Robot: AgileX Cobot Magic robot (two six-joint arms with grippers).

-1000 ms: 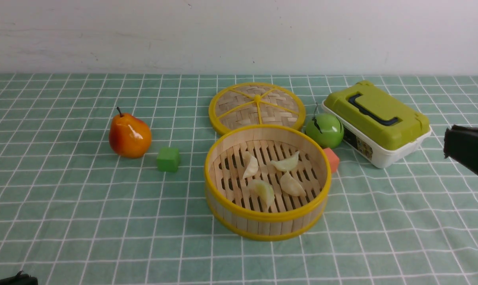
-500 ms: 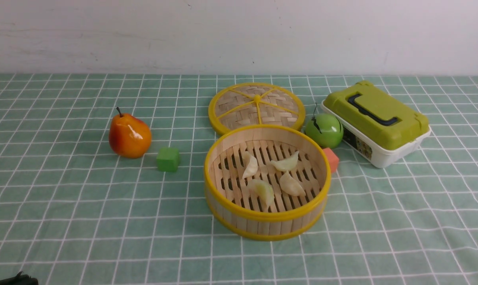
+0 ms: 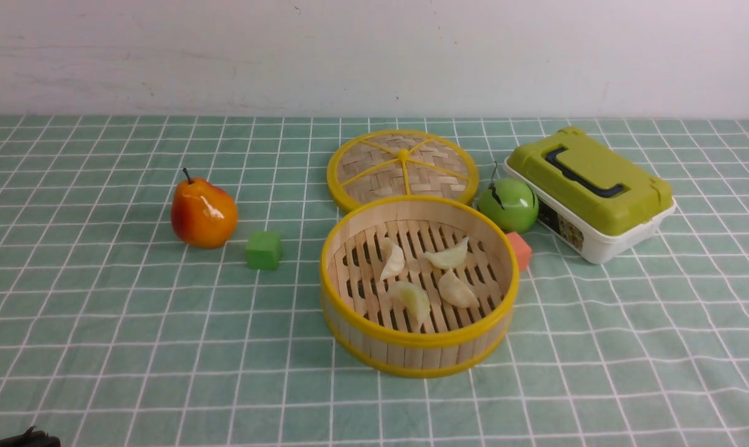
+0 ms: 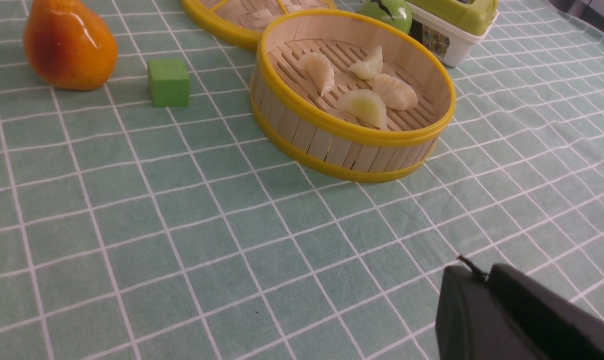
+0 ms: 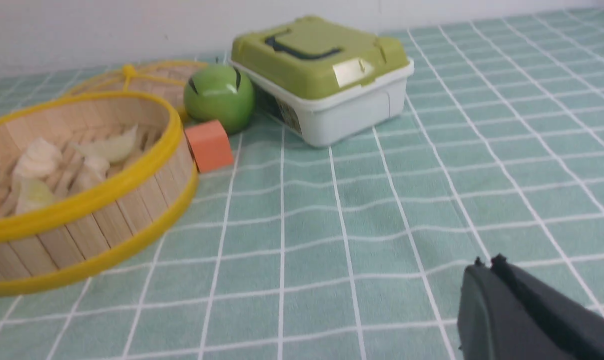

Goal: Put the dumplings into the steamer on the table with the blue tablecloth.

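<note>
The steamer [image 3: 411, 347] stands mid-table on the blue tablecloth [image 3: 132, 323]. Several dumplings lie on its slatted floor, among them one at the back left [image 3: 391, 259], one at the back right [image 3: 448, 254] and one at the front [image 3: 413, 298]. They also show in the left wrist view [image 4: 364, 102]. My left gripper [image 4: 482, 274] is shut and empty, well above the cloth, nearer than the steamer [image 4: 352, 150]. My right gripper [image 5: 487, 262] is shut and empty, right of the steamer [image 5: 96, 220]. It is out of the front view.
The woven lid [image 3: 403, 164] lies behind the steamer. A green apple [image 3: 508, 203], an orange cube [image 3: 520, 249] and a green-lidded white box [image 3: 588, 192] sit to its right. A pear [image 3: 203, 213] and a green cube [image 3: 264, 249] sit to its left.
My right gripper, at the right edge of the front view a second ago, has drawn out of that view. The steamer and dumplings have not moved.
</note>
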